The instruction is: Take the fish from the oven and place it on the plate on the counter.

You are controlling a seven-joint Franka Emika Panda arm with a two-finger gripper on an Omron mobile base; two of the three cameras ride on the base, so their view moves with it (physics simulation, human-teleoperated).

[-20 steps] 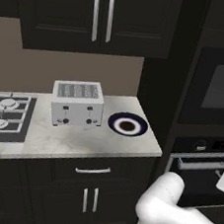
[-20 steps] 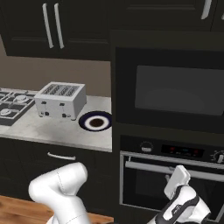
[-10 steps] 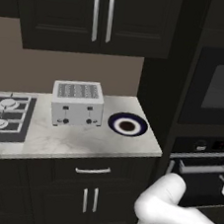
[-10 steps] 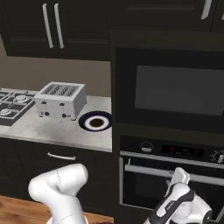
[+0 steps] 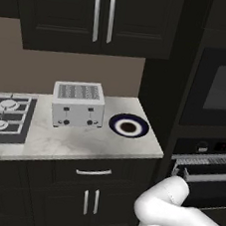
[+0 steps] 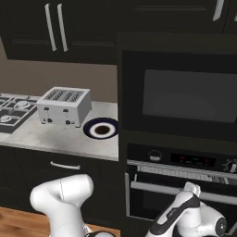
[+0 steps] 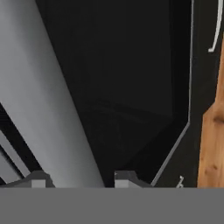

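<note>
Black oven (image 6: 178, 185) with silver bar handle (image 7: 48, 109) between the gripper's (image 7: 81, 177) part-open, non-gripping jaws.

Black cabinets (image 5: 101, 18) with silver handles, beige wall (image 5: 19, 76), wooden floor (image 6: 14, 222).
</note>
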